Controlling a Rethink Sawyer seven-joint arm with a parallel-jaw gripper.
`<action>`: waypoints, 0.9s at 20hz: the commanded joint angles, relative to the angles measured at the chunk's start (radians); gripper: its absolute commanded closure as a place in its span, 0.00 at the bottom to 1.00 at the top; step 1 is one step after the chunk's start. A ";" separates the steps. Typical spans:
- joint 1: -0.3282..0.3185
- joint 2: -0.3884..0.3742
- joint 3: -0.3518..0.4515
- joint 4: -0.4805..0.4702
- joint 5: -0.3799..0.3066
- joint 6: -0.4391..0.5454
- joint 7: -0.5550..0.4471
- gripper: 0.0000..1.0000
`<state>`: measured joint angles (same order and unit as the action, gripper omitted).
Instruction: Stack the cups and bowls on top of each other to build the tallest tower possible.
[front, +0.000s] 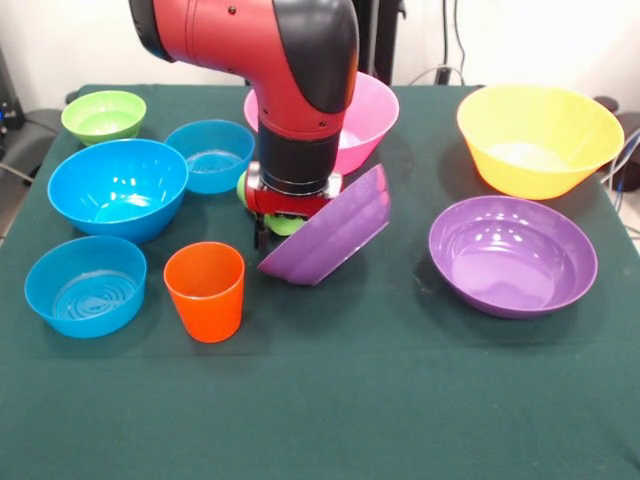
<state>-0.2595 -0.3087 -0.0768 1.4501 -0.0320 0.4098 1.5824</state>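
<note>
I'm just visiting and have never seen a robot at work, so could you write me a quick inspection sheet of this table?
Surface: table under a dark green cloth, flat.
Job's things: orange cup upright; green cup mostly hidden under the arm; tilted purple bowl leaning on its edge; second purple bowl, yellow bowl, pink bowl, large blue bowl, two small blue bowls and green bowl all upright, apart, unstacked.
Clutter: nothing seen.
Gripper: gripper low beside the tilted bowl, mostly hidden; open or shut unclear.
Cables: cables at the right edge and behind the table.
Surroundings: pale wall, dark pedestal behind.
</note>
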 joint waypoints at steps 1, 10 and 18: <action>-0.019 0.068 0.197 0.058 -0.047 -0.096 0.040 0.00; -0.030 0.072 0.236 0.045 -0.034 -0.062 0.038 0.00; -0.030 0.073 0.257 0.038 -0.030 -0.064 0.046 0.00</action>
<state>-0.3040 -0.3183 0.0088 1.4643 -0.0318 0.3865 1.5824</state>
